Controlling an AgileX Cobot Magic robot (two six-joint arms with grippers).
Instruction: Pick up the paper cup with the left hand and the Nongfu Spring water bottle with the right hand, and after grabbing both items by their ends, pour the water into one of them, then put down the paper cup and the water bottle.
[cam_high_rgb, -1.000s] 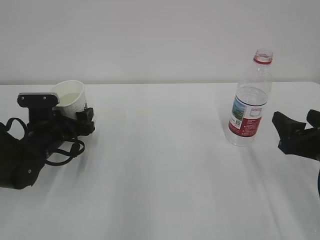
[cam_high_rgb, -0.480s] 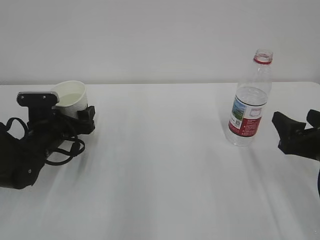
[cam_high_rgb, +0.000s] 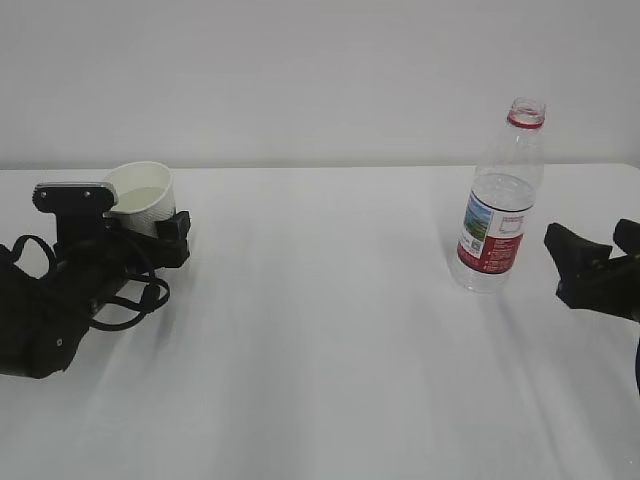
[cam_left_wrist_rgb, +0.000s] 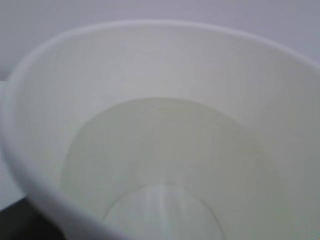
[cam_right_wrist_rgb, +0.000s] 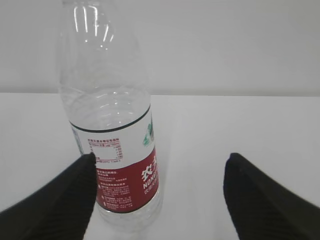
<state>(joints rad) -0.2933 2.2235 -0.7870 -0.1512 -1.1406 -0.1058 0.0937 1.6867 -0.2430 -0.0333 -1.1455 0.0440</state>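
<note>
Cups: one, the cup, white, at the far left of the table, standing close to upright with its mouth open to us; in the left wrist view the cup fills the whole picture, cream inside.
Water: there's a pale pool of water in the bottom of the cup, and some more in the bottle, up to about the top of the label.
Bottles: one, the bottle, upright at the right of the table, no cap, red ring at the neck, red band on the label; up close the bottle stands left of centre between two dark fingers.
Arms: two, one each side, well apart.
Left hand: the left hand sits low right around the cup, with the cup rising out of its fork; can't tell from here whether the jaws are pressing it or have let go.
Right hand: the right hand is just beside the bottle, off to its right; jaws wide apart, the left finger right by the label, the other finger well clear, nothing gripped.
</note>
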